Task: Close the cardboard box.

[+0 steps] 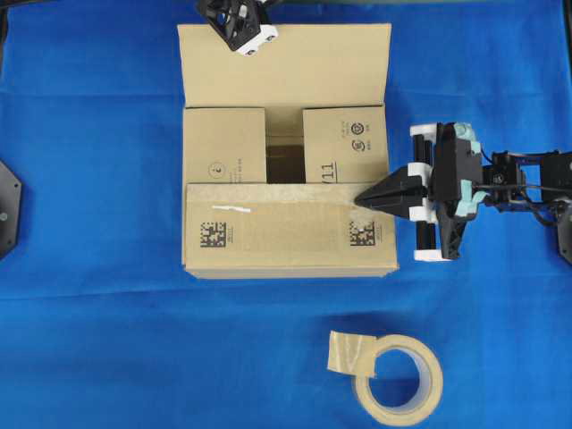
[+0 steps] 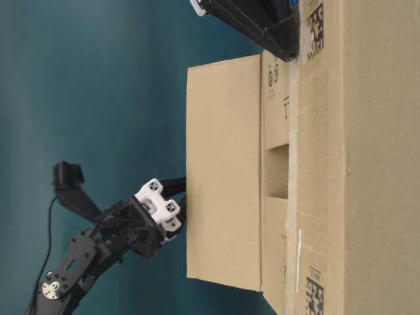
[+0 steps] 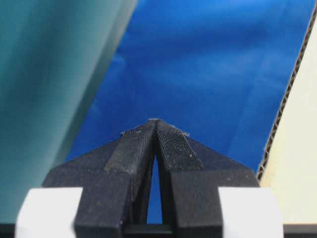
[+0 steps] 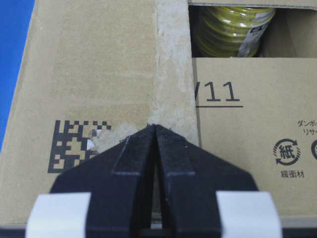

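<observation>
Right gripper [image 4: 155, 127] pinched closed, tips over cardboard box [image 1: 286, 234] flap.

Both arms are black, with ribbed black fingers [image 4: 138, 163], white finger mounts, black cables, and teal trim on the right end effector [image 1: 368, 198].

Count at this frame: 1 box, 1 tape roll, my 2 grippers.
I saw one cardboard box [image 1: 286, 147] with four flaps and two black data codes, one tape roll [image 1: 398, 380], one blue cloth [image 1: 89, 268], my left gripper [image 1: 239, 25] and right gripper [image 1: 362, 200].
</observation>
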